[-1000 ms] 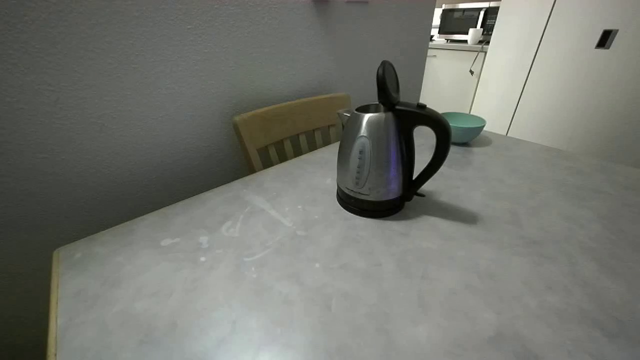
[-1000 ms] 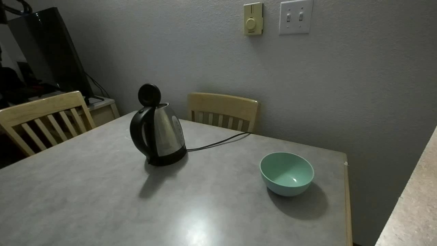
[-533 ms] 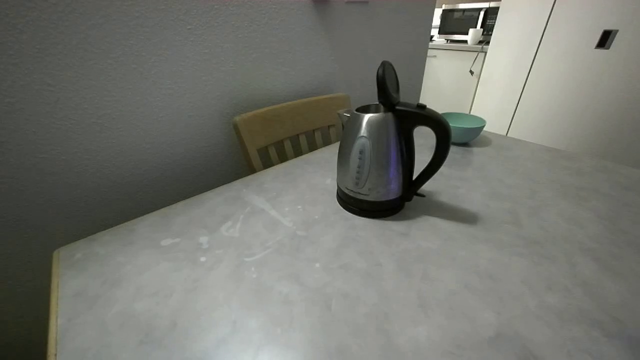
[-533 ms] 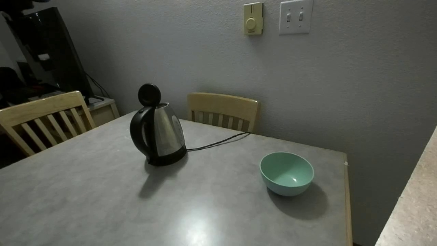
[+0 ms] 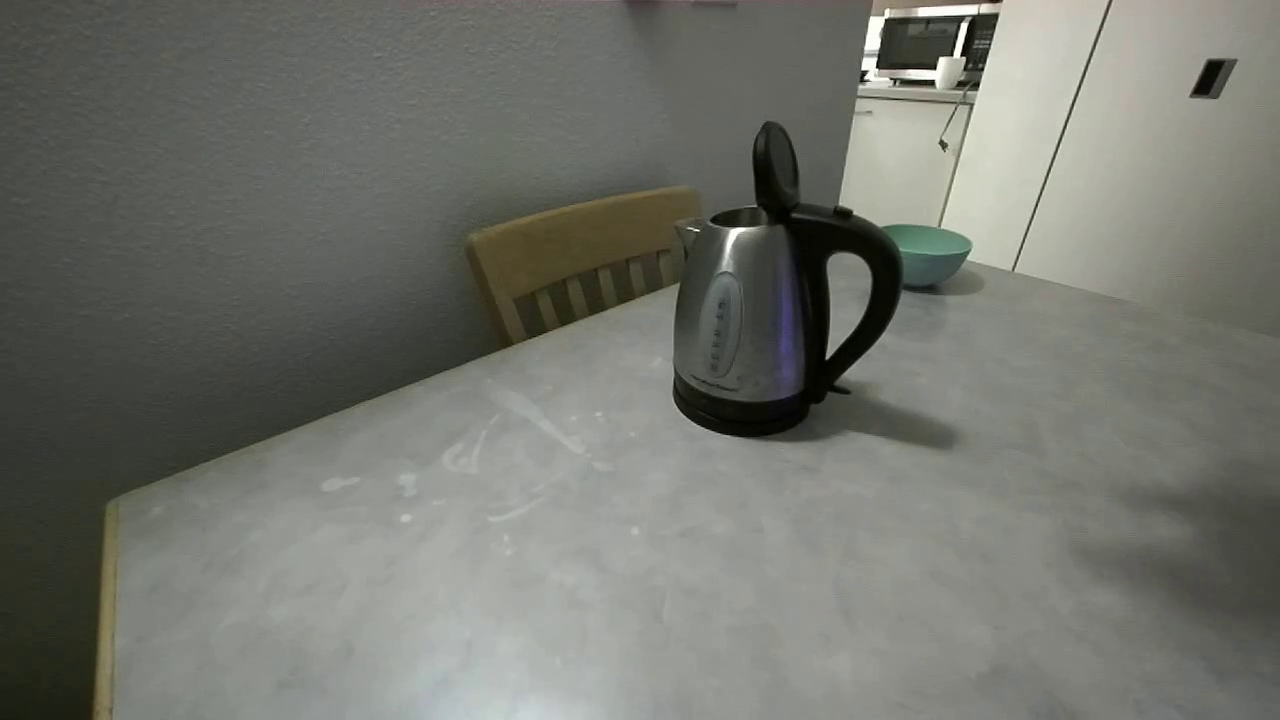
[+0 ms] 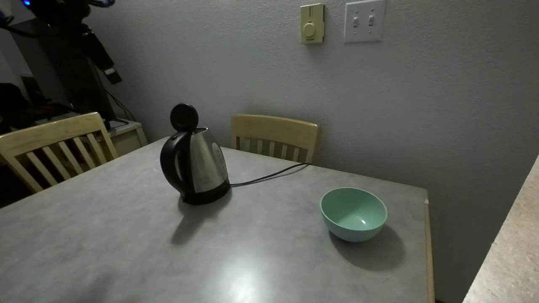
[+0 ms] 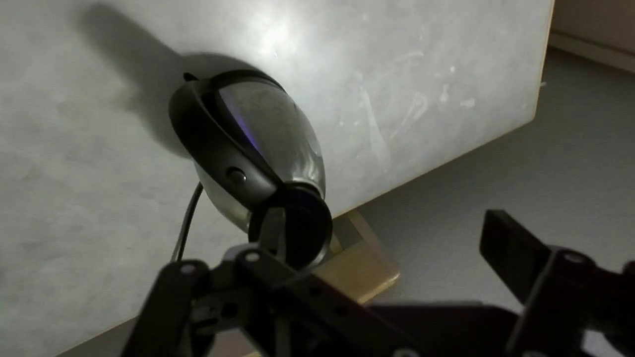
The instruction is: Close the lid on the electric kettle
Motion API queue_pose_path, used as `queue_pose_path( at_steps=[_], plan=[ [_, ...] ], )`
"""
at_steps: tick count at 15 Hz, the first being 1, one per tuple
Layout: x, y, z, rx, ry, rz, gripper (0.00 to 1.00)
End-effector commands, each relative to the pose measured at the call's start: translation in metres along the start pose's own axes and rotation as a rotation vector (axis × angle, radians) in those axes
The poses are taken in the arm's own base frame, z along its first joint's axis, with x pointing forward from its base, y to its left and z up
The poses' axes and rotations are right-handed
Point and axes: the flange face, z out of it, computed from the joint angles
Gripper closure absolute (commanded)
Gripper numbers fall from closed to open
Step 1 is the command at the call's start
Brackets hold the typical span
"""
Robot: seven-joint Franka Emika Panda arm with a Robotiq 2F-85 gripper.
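The steel electric kettle with black handle and base stands upright on the grey table in both exterior views (image 5: 735, 320) (image 6: 208, 164) and in the wrist view (image 7: 278, 124). Its round black lid (image 5: 776, 168) stands up, open, hinged at the handle side; it also shows in an exterior view (image 6: 184, 117) and in the wrist view (image 7: 307, 228). My gripper (image 7: 384, 218) is open and empty, its fingers wide apart. In the wrist view its left finger overlaps the lid. In an exterior view a finger (image 6: 99, 52) hangs at the upper left, higher than the lid and apart from it.
A green bowl (image 6: 353, 214) stands on the table near its edge. A black cord (image 6: 269, 176) runs from the kettle base to the table's wall-side edge. A wooden chair (image 6: 276, 130) stands between table and wall; another chair (image 6: 54, 139) is at the left.
My arm and gripper have moved to the right into an exterior view at its upper left. A shadow has appeared on the table. The kettle and its raised lid have not moved.
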Motion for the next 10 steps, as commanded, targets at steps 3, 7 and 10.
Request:
queue_pose_path(
  at_steps=[3, 7, 10],
  plan=[
    [0.04, 0.032, 0.041, 0.041, 0.165, 0.269, 0.0],
    [0.049, 0.056, 0.069, -0.028, 0.197, 0.465, 0.0],
    [0.043, 0.056, 0.069, -0.027, 0.187, 0.445, 0.0]
  ],
)
